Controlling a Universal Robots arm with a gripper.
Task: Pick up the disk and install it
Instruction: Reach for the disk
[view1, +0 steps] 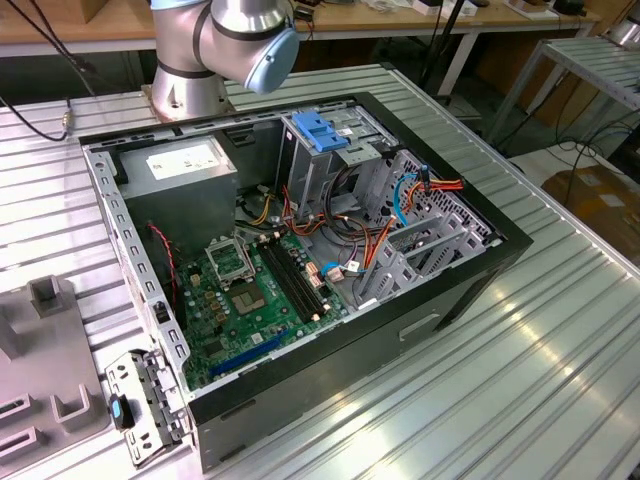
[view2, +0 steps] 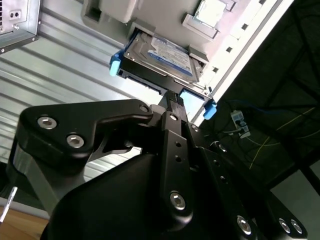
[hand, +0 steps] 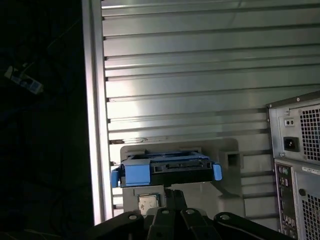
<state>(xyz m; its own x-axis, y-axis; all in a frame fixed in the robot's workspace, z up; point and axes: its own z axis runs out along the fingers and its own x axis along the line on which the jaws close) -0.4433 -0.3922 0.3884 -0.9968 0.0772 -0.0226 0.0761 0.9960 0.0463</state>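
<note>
exterior view: the ribbed metal table (view1: 560, 330) carries an open computer case (view1: 470, 280), and inside it the tall grey drive cage (view1: 320, 165) with its blue top stands near the power supply box (view1: 185, 165). nothing has been installed yet.

in the first wrist view a grey holder (hand: 222, 192) lies on the table right along one edge, beside the back panel of the case. the disk (hand: 167, 169) stands upright in that holder's recess. the second wrist view shows its label facing sideways and the blue carrier frame (view2: 116, 65) poking out at the sides.

the gripper (view2: 172, 97) points at the near end of the disk. its fingers (view2: 174, 110) look drawn together with nothing between them. the tips are right at the disk's end face, and i cannot tell whether they touch it.

the step in hand looks like the approach for the pick. to do it well, i'd judge:
- the fingers need to spread enough to take the disk.
- they should line up square with the disk rather than at a slant.
- they should close on the metal body or the frame, not on the connector end.
- the lift should be straight up, so the frame doesn't catch on the holder's walls.
- the table edge is close, so a slipped disk could fall off.
</note>
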